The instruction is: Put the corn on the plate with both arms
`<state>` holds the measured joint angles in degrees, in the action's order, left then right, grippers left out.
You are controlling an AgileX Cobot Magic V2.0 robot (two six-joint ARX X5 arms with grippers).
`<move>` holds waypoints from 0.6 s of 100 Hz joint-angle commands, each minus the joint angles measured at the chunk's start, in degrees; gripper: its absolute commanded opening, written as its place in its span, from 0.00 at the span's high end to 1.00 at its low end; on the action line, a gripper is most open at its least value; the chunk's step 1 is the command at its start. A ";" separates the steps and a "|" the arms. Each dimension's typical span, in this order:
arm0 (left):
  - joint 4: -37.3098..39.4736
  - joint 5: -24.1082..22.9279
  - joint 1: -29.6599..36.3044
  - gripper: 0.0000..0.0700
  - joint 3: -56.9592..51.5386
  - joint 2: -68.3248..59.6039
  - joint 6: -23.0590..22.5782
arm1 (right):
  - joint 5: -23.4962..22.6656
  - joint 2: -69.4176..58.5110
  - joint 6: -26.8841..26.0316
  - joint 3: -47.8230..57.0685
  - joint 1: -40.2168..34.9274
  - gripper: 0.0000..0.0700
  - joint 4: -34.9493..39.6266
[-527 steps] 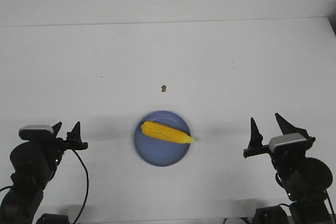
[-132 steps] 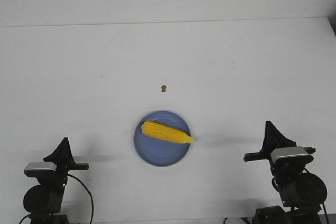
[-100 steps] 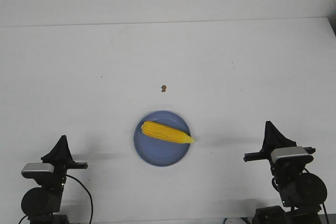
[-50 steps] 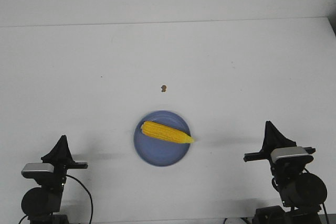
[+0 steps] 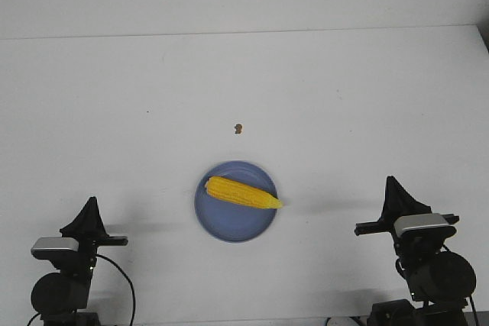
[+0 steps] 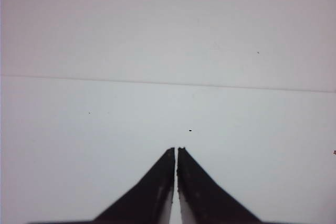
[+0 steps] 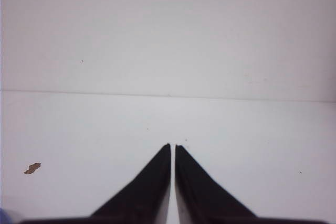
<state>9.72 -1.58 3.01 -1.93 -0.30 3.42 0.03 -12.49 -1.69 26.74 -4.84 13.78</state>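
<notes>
The yellow corn point(image 5: 242, 192) lies across the blue plate point(image 5: 229, 227) near the table's front middle, its pointed end at the plate's right rim. My left gripper point(image 5: 92, 204) is shut and empty at the front left, well apart from the plate. My right gripper point(image 5: 391, 182) is shut and empty at the front right, also apart from the plate. In the left wrist view the gripper point(image 6: 176, 149) shows only bare table ahead. In the right wrist view the gripper point(image 7: 172, 146) is the same, with a sliver of the plate point(image 7: 4, 215) at the frame's edge.
A small brown speck point(image 5: 238, 127) lies on the white table behind the plate; it also shows in the right wrist view point(image 7: 32, 168). The table's far edge point(image 5: 244, 32) meets a white wall.
Since 5.3 s ago both grippers have shut and drawn back toward the front edge. Over the last second nothing has moved. The corn has stayed on the plate.
</notes>
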 commanded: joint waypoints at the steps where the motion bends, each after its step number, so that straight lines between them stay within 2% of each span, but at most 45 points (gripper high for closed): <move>1: 0.66 -0.11 -0.09 0.98 1.14 0.13 -0.85 | 0.02 0.09 0.48 0.55 -0.04 0.98 -0.94; 28: 0.66 -0.11 -0.09 0.98 1.14 0.13 -0.85 | 0.20 1.84 1.03 -1.01 -0.04 0.98 -1.90; 47: 0.66 -0.11 -0.09 0.98 1.14 0.13 -0.85 | 0.17 6.56 1.03 -7.19 0.00 0.98 -7.82; 60: 0.66 -0.11 -0.09 0.98 1.14 0.13 -0.85 | 0.20 10.60 1.03 -10.97 0.22 0.98 -9.22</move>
<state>9.72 -1.58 3.01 -1.96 -0.30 3.44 0.16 -3.42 -1.26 16.53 -4.80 5.76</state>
